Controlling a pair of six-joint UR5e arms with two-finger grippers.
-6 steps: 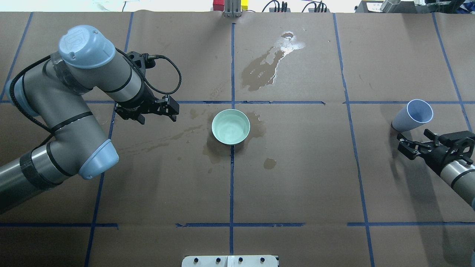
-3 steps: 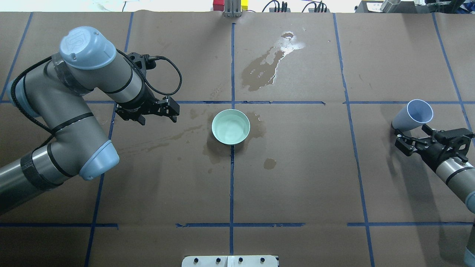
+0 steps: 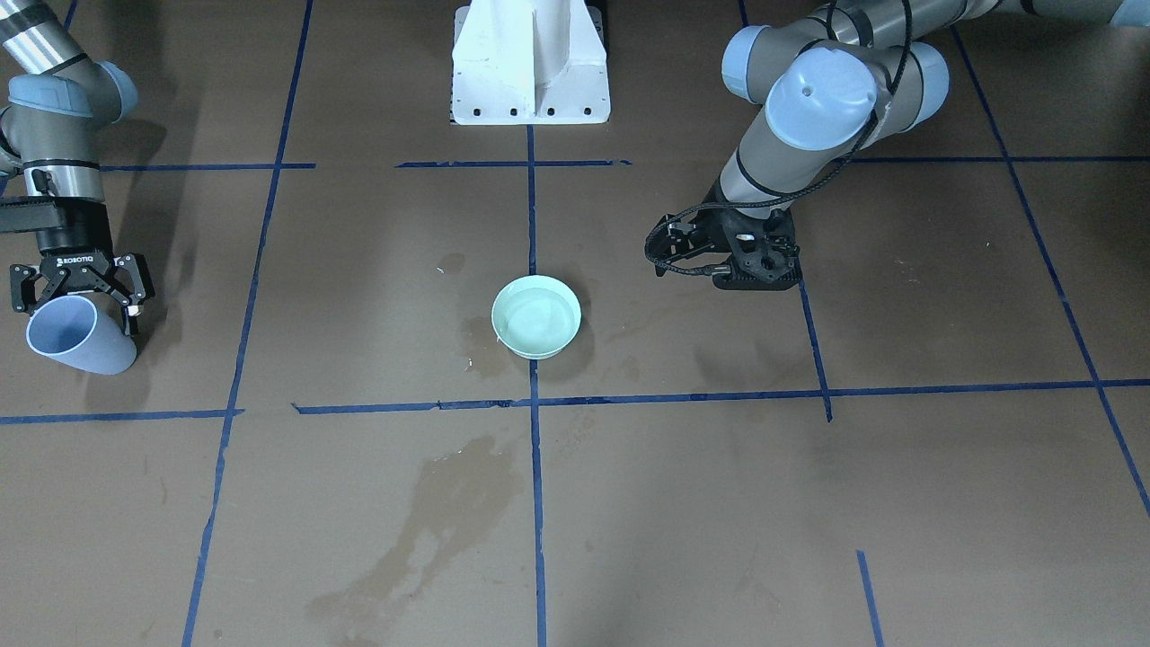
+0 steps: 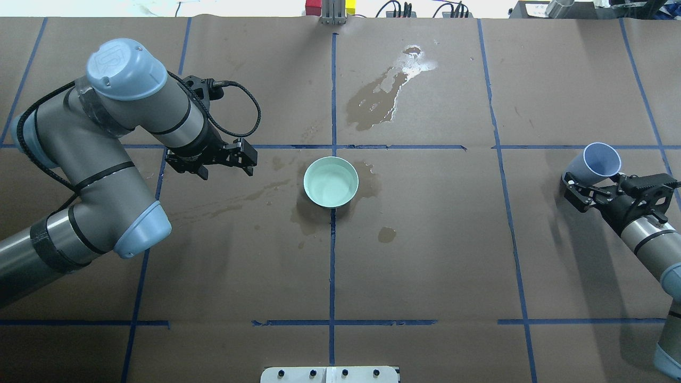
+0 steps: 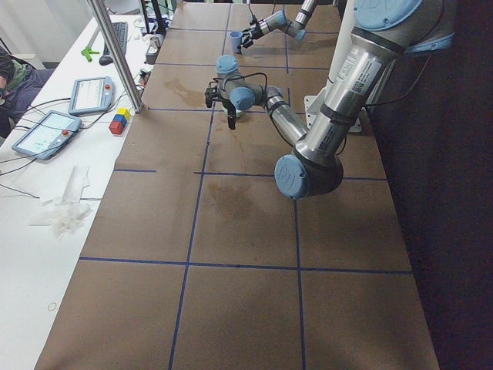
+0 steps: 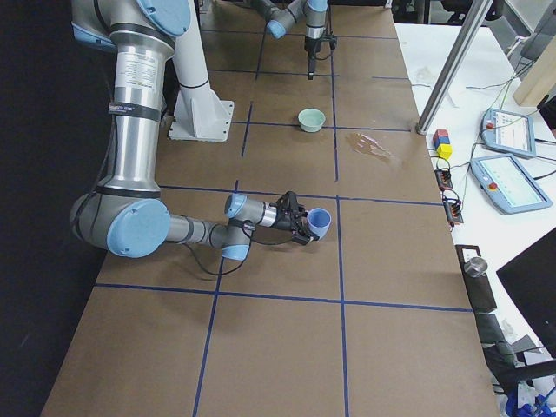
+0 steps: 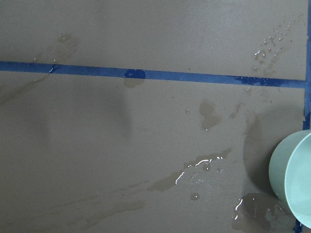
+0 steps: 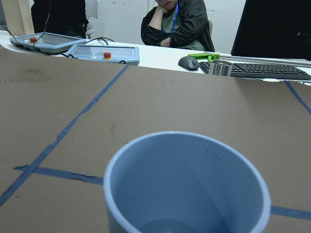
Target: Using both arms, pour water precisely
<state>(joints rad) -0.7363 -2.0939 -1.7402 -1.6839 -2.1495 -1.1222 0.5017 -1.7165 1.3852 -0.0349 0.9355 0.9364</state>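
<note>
Overhead exterior shows the grasp step: right hand spread wide around the blue cup, water low inside it; left hand open, empty, near the bowl. Next, close squarely.

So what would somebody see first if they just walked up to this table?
Probably the pale green bowl, sitting alone in the middle of the brown table with wet stains around it. Next comes the shiny puddle on the far side of the table from the robot. Then there is the blue cup out at the robot's right, with the right gripper open at its base.
</note>
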